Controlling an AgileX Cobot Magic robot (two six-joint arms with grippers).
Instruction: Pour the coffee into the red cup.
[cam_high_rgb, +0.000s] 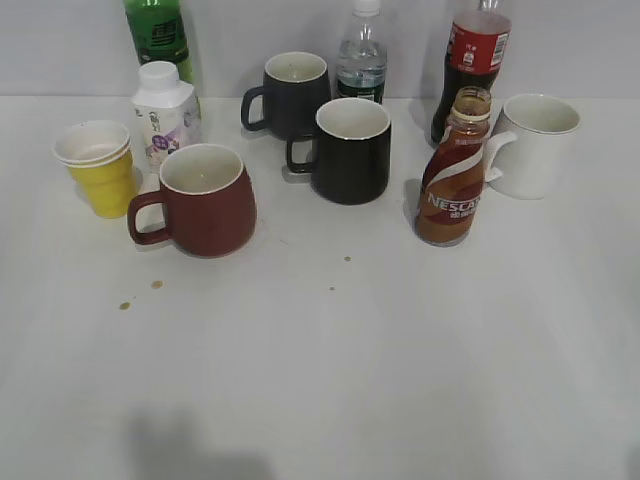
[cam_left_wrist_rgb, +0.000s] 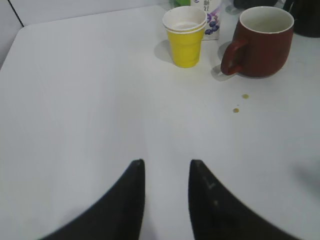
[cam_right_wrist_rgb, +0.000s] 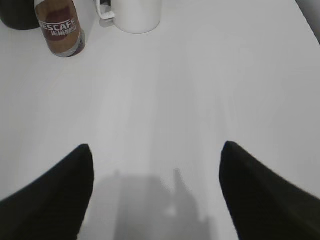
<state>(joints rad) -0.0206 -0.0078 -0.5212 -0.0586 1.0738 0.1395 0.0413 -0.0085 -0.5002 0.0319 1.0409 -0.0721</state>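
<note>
The coffee (cam_high_rgb: 452, 180) is a small brown curvy NESCAFE bottle, uncapped, standing upright right of centre; it also shows at the top left of the right wrist view (cam_right_wrist_rgb: 60, 30). The red cup (cam_high_rgb: 205, 200) stands upright at the left, handle to the left, cream inside; it also shows in the left wrist view (cam_left_wrist_rgb: 262, 42). My left gripper (cam_left_wrist_rgb: 166, 167) is open and empty above bare table, well short of the red cup. My right gripper (cam_right_wrist_rgb: 156, 152) is wide open and empty, well short of the coffee. Neither gripper shows in the exterior view.
A yellow paper cup (cam_high_rgb: 100, 168), a white carton (cam_high_rgb: 165, 112) and a green bottle (cam_high_rgb: 158, 35) stand at the back left. Two black mugs (cam_high_rgb: 352, 150), (cam_high_rgb: 290, 92), a water bottle (cam_high_rgb: 361, 55), a cola bottle (cam_high_rgb: 475, 60) and a white mug (cam_high_rgb: 535, 145) stand behind. Small brown drops (cam_high_rgb: 140, 295) lie on the white table.
</note>
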